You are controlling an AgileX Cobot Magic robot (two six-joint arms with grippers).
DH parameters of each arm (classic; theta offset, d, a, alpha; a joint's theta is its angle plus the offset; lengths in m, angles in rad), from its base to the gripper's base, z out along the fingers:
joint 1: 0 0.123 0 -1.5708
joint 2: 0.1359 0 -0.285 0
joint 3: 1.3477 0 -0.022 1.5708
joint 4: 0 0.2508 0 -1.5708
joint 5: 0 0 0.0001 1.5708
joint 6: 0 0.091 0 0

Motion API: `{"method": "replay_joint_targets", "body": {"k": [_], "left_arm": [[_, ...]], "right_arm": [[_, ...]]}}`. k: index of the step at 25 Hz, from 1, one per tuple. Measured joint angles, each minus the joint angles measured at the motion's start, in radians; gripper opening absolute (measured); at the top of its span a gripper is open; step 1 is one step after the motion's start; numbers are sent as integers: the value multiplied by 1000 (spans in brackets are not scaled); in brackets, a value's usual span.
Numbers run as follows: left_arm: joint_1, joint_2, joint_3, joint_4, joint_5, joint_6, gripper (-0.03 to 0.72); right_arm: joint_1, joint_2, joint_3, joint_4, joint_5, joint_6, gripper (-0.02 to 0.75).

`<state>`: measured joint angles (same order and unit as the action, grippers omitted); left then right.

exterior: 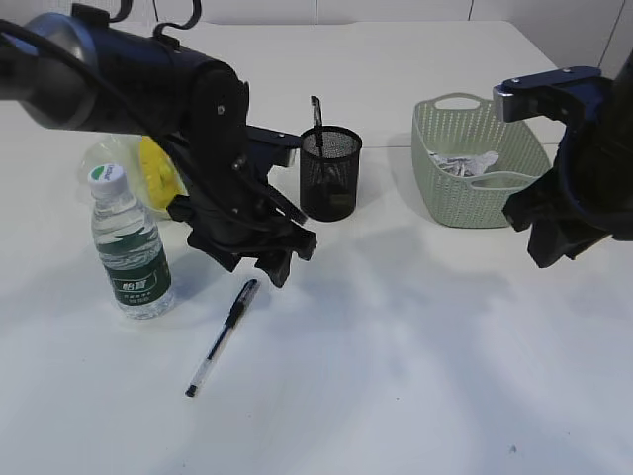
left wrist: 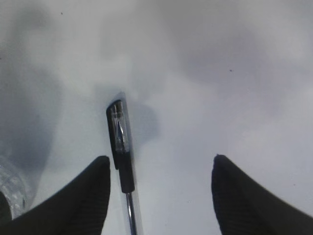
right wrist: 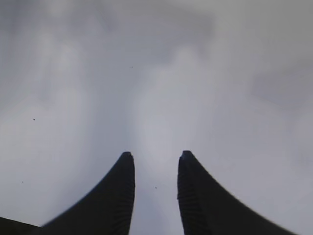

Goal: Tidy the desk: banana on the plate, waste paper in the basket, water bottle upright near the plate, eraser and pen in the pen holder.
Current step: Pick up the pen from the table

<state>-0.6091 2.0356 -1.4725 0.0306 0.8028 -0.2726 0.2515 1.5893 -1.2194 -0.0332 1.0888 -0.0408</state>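
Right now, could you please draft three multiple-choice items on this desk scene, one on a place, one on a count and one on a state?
1. Where does the loose pen lie?
A. in the basket
B. on the desk, beside the water bottle
C. on the plate

2. How many pens stand in the pen holder?
A. one
B. three
C. none

3. How is the left gripper?
A. shut on the pen
B. shut on the bottle
C. open over the pen

Answers:
1 B: the pen rests flat on the desk, right of the water bottle.
2 A: a single pen sticks up from the mesh cup.
3 C: in the left wrist view the jaws stand apart, the pen between them untouched.
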Motion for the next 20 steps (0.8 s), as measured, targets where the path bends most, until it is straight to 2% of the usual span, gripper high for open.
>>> {"method": "replay_joint_targets", "body": {"k": [6,20], "left_arm": [[0,60,-35,60,10,-56,456],[10,133,-37,67,18,-91,456]], "right_arm": [[0,0,0,0,0,0,230],[0,0,0,0,0,0,230]]}}
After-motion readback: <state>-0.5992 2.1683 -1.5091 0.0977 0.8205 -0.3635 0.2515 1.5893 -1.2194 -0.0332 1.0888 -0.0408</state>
